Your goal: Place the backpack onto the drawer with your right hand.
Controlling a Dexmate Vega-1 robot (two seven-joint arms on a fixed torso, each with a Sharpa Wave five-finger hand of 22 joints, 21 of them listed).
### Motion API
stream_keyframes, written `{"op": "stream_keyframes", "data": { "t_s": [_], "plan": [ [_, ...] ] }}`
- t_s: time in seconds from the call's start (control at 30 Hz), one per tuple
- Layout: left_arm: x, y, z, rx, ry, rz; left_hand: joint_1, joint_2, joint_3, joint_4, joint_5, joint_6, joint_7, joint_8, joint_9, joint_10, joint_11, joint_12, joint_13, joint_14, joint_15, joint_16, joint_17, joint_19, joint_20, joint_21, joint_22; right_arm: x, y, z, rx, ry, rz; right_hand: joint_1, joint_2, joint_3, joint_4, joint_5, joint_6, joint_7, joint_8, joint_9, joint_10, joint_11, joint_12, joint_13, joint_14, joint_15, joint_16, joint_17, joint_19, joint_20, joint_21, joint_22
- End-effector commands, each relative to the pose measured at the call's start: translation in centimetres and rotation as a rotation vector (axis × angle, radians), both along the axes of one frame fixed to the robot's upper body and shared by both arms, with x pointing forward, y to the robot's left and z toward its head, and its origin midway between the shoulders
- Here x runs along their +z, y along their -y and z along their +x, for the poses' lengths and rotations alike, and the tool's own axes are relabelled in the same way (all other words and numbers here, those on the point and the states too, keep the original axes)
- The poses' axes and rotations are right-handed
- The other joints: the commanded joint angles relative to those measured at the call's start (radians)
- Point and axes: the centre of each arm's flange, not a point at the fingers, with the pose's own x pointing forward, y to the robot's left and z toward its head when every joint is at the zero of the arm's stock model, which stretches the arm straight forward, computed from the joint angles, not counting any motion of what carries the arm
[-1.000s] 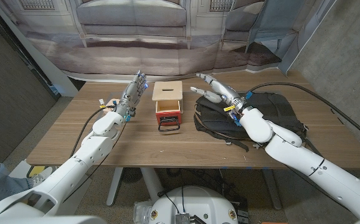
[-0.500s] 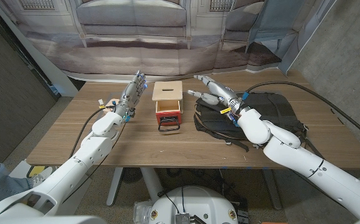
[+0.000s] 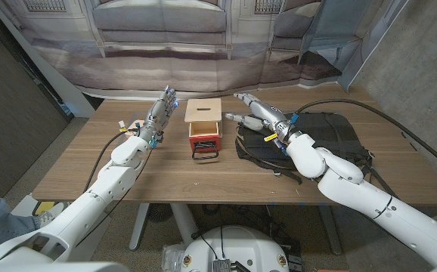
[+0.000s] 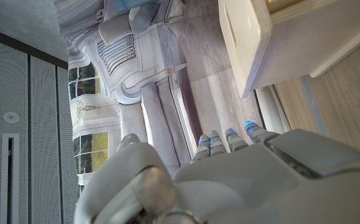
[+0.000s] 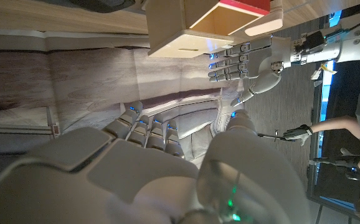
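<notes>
The black backpack [image 3: 313, 136] lies flat on the wooden table [image 3: 90, 159], to the right of the drawer. The drawer [image 3: 204, 125] is a small pale wooden box with a red front pulled a little out and a black handle; it also shows in the right wrist view [image 5: 198, 25] and the left wrist view [image 4: 255, 37]. My right hand [image 3: 256, 115] hovers over the backpack's end nearest the drawer, fingers spread and stretched out, holding nothing. My left hand [image 3: 160, 112] is held level to the left of the drawer, fingers forward and apart, empty.
A printed backdrop [image 3: 165, 45] hangs right behind the table's far edge. Bare tabletop lies in front of the drawer and at the left. Backpack straps [image 3: 279, 168] trail toward the front edge. A person [image 5: 354, 130] stands off to the side in the right wrist view.
My right hand has moved left toward the drawer and dipped lower over the backpack, its fingers stretching out. The left hand, drawer and backpack have stayed put.
</notes>
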Motion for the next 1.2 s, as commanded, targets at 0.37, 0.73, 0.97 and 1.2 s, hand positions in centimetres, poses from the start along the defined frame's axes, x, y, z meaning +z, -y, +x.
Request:
{"op": "stream_keyframes", "data": {
  "t_s": [0.37, 0.73, 0.97, 1.2],
  "plan": [
    [-0.2, 0.1, -0.1, -0.005, -0.002, -0.003, 0.000, 0.010, -0.009, 0.001, -0.001, 0.000, -0.003, -0.002, 0.003, 0.004, 0.001, 0.002, 0.003, -0.003, -0.002, -0.001, 0.004, -0.009, -0.011, -0.003, 0.006, -0.3, -1.5, 0.1, -0.060, -0.004, -0.126, 0.018, -0.005, 0.002, -0.017, -0.003, -0.010, -0.002, -0.002, 0.004, -0.011, 0.004, -0.007, 0.005, -0.009, 0.011, -0.007, 0.002, -0.001, 0.004, -0.010, 0.004],
    [-0.4, 0.1, -0.3, -0.006, 0.000, -0.004, 0.001, 0.011, -0.012, 0.001, -0.001, 0.000, -0.002, -0.002, 0.003, 0.004, 0.002, 0.002, 0.003, -0.003, -0.001, -0.001, 0.004, -0.010, -0.012, -0.003, 0.007, -0.7, -2.0, 0.0, -0.102, -0.009, -0.144, 0.022, -0.010, 0.000, -0.022, -0.003, -0.017, -0.003, -0.004, 0.004, -0.017, 0.001, -0.009, 0.005, -0.011, 0.012, -0.006, 0.002, -0.002, 0.015, -0.014, 0.004],
    [-0.3, 0.0, -0.3, -0.009, 0.000, -0.004, 0.001, 0.012, -0.013, 0.001, -0.001, 0.002, -0.002, -0.002, 0.003, 0.005, 0.001, 0.002, 0.003, -0.002, 0.000, -0.001, 0.004, -0.010, -0.011, -0.003, 0.007, -0.7, -2.3, 0.0, -0.125, -0.004, -0.177, 0.022, -0.015, -0.002, -0.024, -0.003, -0.020, -0.004, -0.005, 0.004, -0.018, 0.003, -0.009, 0.006, -0.010, 0.016, -0.005, 0.003, -0.002, 0.019, -0.015, 0.004],
    [-0.3, 0.1, -0.4, -0.009, 0.005, -0.006, 0.001, 0.013, -0.015, 0.001, -0.001, 0.003, -0.001, -0.002, 0.003, 0.005, 0.002, 0.002, 0.003, -0.001, -0.001, -0.001, 0.004, -0.011, -0.009, -0.002, 0.007, -0.7, -2.4, -0.1, -0.150, 0.001, -0.199, 0.026, -0.023, -0.004, -0.029, 0.000, -0.031, -0.005, -0.008, 0.004, -0.027, 0.001, -0.012, 0.006, -0.016, 0.024, -0.006, 0.003, -0.006, 0.026, -0.020, 0.004]
  ]
}}
